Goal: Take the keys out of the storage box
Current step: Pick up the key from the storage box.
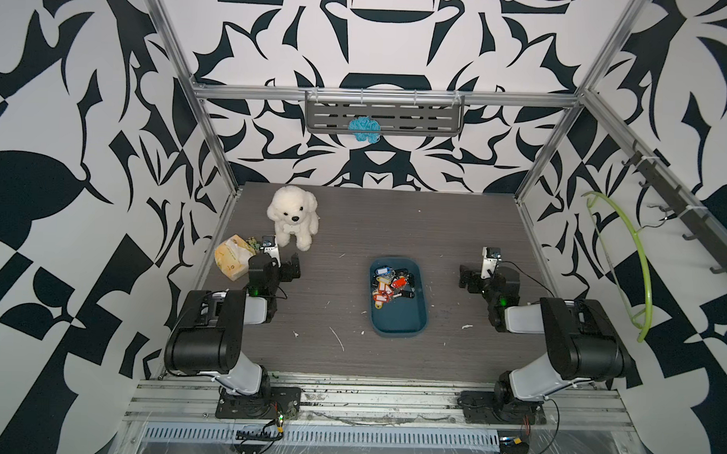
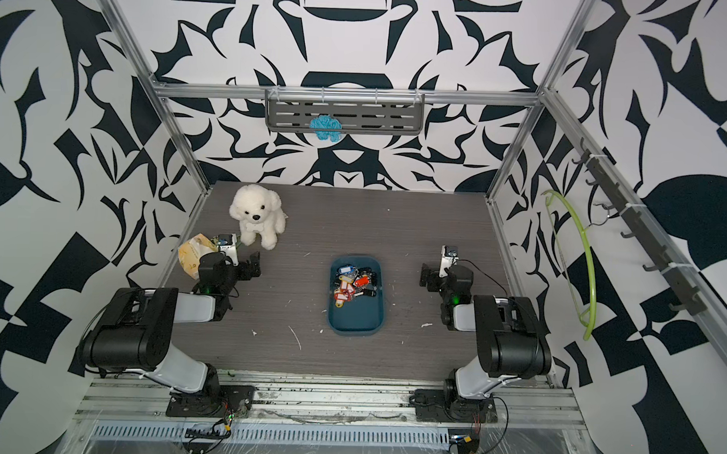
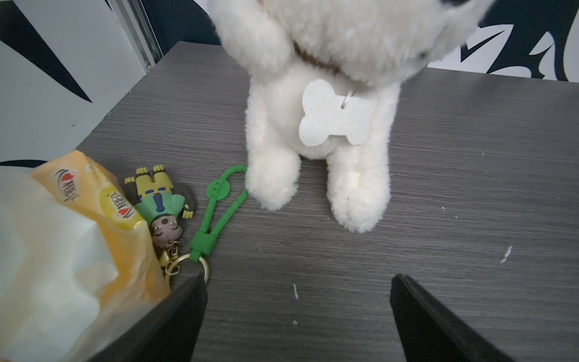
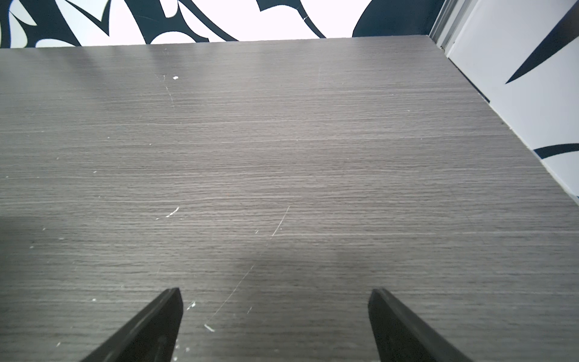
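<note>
Not started: the keys point(image 1: 389, 287), apparently all, lie in the storage box point(image 1: 398, 320). Left jaws and right jaws released, empty.

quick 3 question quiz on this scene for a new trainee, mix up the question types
1. True or false: the plush dog stands inside the storage box.
2. Where in the storage box do the keys lie? A) in the half far from the robot B) in the near half C) spread evenly over the floor
3. Fill in: the left gripper and the right gripper are both ____ and hold nothing.

Key: 1 false; 2 A; 3 open.
</note>
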